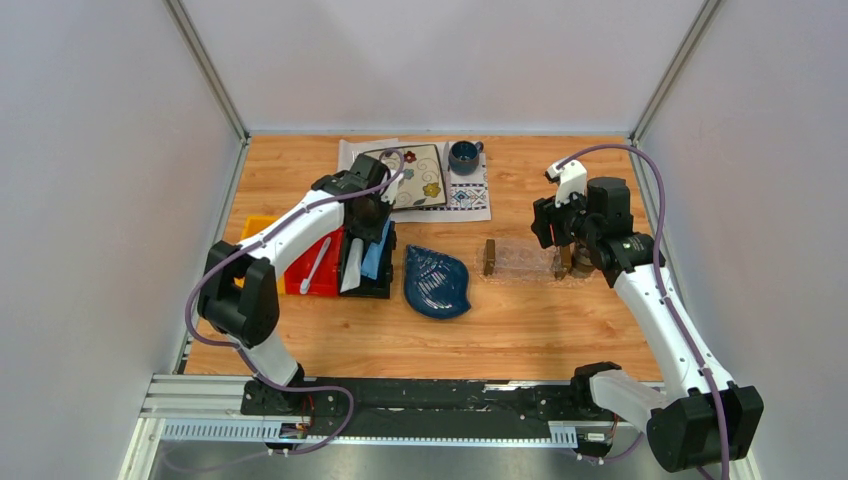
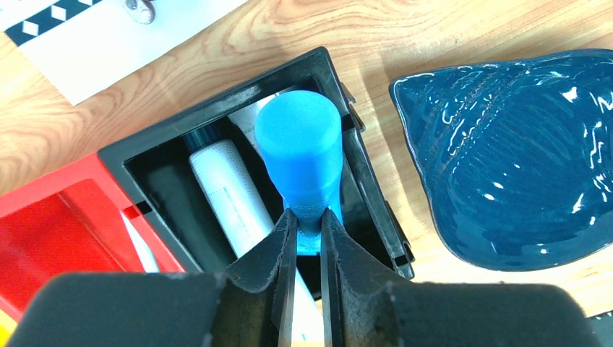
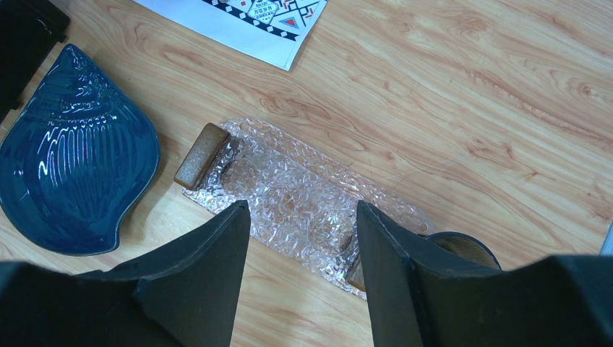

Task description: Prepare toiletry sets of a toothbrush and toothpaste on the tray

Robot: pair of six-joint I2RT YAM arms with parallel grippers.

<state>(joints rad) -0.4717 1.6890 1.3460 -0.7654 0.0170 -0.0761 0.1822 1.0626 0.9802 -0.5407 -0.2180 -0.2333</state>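
My left gripper (image 1: pixel 370 235) (image 2: pixel 304 217) is shut on the narrow end of the light blue toothpaste tube (image 2: pixel 300 144) (image 1: pixel 378 255), which stands tilted in the black bin (image 2: pixel 217 108). The white-grey toothpaste tube (image 2: pixel 228 191) lies in the same bin beside it. The pale toothbrush (image 1: pixel 315 265) lies in the red bin (image 1: pixel 300 282). The clear tray (image 1: pixel 522 258) (image 3: pixel 289 188) with brown end blocks holds nothing. My right gripper (image 1: pixel 562 235) (image 3: pixel 300 210) is open and empty above the tray's right part.
A dark blue leaf-shaped dish (image 1: pixel 437 282) (image 3: pixel 72 152) lies between the black bin and the tray. A yellow bin (image 1: pixel 258 228) sits left of the red bin. A placemat with a patterned plate (image 1: pixel 420 175) and a mug (image 1: pixel 464 155) lies at the back. A small dark round dish (image 3: pixel 463 249) sits by the tray's right end.
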